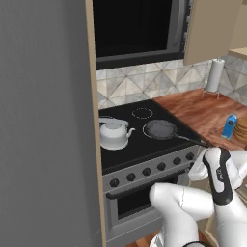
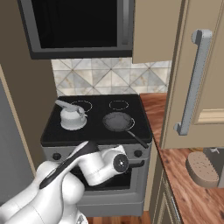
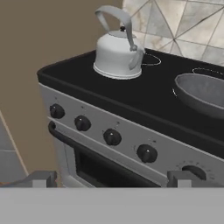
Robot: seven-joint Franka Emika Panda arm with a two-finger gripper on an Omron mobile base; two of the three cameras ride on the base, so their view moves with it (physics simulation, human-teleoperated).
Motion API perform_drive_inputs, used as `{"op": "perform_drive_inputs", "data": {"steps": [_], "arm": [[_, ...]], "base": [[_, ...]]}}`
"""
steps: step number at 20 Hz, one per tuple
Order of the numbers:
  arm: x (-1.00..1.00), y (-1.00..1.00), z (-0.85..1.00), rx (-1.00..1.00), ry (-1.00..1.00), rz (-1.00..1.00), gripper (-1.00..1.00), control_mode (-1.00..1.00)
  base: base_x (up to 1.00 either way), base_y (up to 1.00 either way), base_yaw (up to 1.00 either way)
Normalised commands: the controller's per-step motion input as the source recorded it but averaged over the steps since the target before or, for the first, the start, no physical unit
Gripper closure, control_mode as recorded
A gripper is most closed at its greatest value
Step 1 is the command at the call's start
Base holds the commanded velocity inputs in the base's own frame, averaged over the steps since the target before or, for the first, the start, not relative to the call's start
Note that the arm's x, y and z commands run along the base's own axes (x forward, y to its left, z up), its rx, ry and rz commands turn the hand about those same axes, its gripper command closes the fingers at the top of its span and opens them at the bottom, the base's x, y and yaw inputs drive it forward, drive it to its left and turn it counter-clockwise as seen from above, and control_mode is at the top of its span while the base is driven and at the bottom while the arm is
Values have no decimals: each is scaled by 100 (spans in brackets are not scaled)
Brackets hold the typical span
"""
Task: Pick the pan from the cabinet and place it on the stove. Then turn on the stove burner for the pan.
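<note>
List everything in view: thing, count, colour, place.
dark grey round frying pan: 1, on the stove's front right burner, black handle toward the counter
white kettle: 1, front left burner
black glass stove: 1, steel front, row of black knobs
dark microwave: 1, above the stove
tan wooden cabinet: 1, door open, silver bar handle
paper towel roll: 1, white, back of the wooden counter
blue bottle: 1, on the counter
end effector: 1, open, facing the knobs

Home kitchen: stove (image 2: 94, 114), kettle (image 2: 72, 116), microwave (image 2: 78, 26).
</note>
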Motion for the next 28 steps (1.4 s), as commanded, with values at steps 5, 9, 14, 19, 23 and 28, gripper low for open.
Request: {"op": "perform_drive_inputs", "data": {"steps": [5,9,14,19,23,28], "arm": [[12,41,-50,5,-10,0,-100,-100],[22,41,-44,8,-10,0,-100,-100],[27,40,-38,10,-12,2,-100,-100],[28,51,-37,5,-9,1,-100,-100],[29,55,-32,1,-3,0,-100,-100],[20,28,-20,2,-2,0,-100,-100]], "base": [[0,0,0],[0,0,0],[0,0,0],[0,0,0],[0,0,0],[0,0,0]]}}
